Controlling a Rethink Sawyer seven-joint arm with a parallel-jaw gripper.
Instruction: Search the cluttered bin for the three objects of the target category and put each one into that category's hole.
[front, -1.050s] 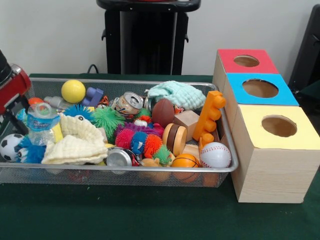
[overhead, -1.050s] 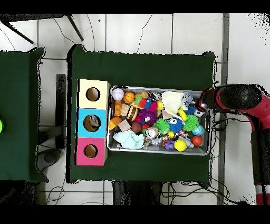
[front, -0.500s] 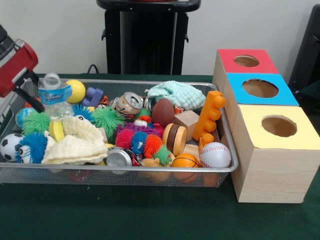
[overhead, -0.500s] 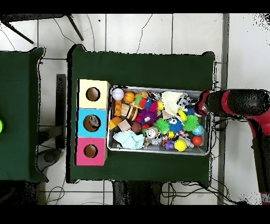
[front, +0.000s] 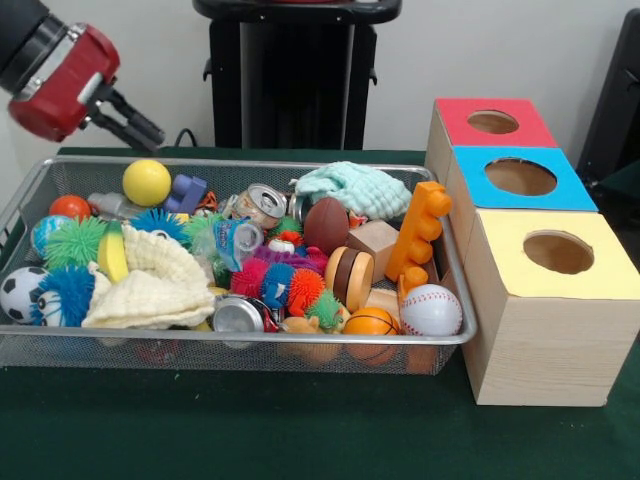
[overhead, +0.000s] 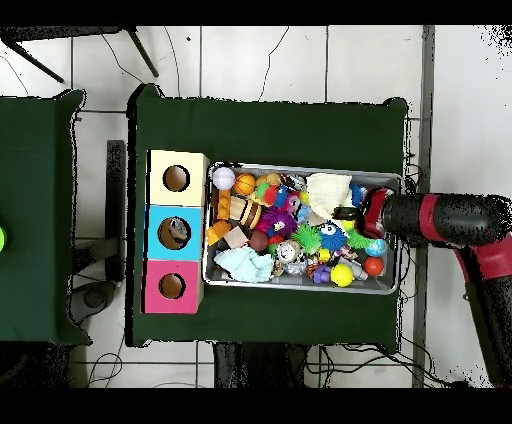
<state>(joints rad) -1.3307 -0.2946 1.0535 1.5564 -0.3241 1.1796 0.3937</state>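
Observation:
My gripper (front: 148, 138) hangs above the bin's left part, tilted, closed, with nothing between its fingers. From overhead the gripper (overhead: 346, 213) is over the bin's right part. A small clear water bottle (front: 234, 239) with a blue label lies on its side in the middle of the wire mesh bin (front: 250, 342), against a green spiky ball (front: 208, 238). Two crushed cans lie in the clutter, one (front: 262, 205) at the back and one (front: 238, 314) at the front. Beside the bin stand three boxes with round holes: red (front: 492, 122), blue (front: 520, 177) and yellow (front: 557, 252).
The bin also holds a yellow ball (front: 147, 182), a cream cloth (front: 150, 285), a teal cloth (front: 352, 188), an orange block (front: 418, 232), a baseball (front: 430, 309), a soccer ball (front: 18, 293) and spiky toys. Behind the bin stands a black pedestal (front: 295, 75).
The gripper has risen and swung toward the bin's middle. The water bottle it carried has left it and now lies in the bin's middle.

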